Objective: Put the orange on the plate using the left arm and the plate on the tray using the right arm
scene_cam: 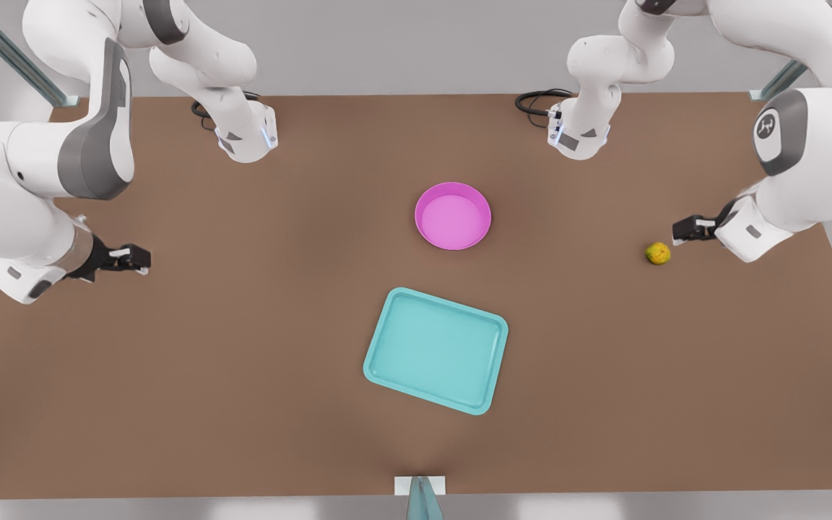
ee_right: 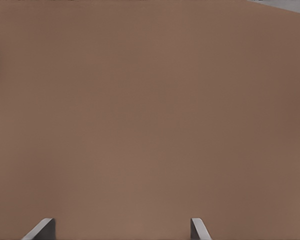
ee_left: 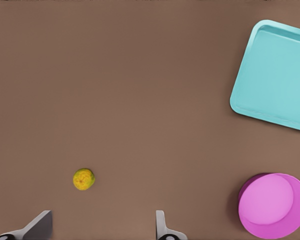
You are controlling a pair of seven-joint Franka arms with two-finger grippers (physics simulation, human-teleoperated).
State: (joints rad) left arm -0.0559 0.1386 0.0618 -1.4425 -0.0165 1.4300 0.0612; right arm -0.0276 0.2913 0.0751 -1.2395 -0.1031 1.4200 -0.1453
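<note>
Front view, left gripper (scene_cam: 682,230) spread near orange (scene_cam: 658,253), right gripper (scene_cam: 136,258) spread (waiting), plate (scene_cam: 453,216) empty.

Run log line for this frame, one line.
left gripper: open, above table near orange | right gripper: open, waiting | plate: empty, on table | tray: empty

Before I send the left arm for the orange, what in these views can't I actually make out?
- Left gripper, front view: too small to judge how it stands over the orange.
- Plate and tray, left wrist view: cut off by the frame edge.
- Right gripper: waits over bare table, fingers cut off.
</note>
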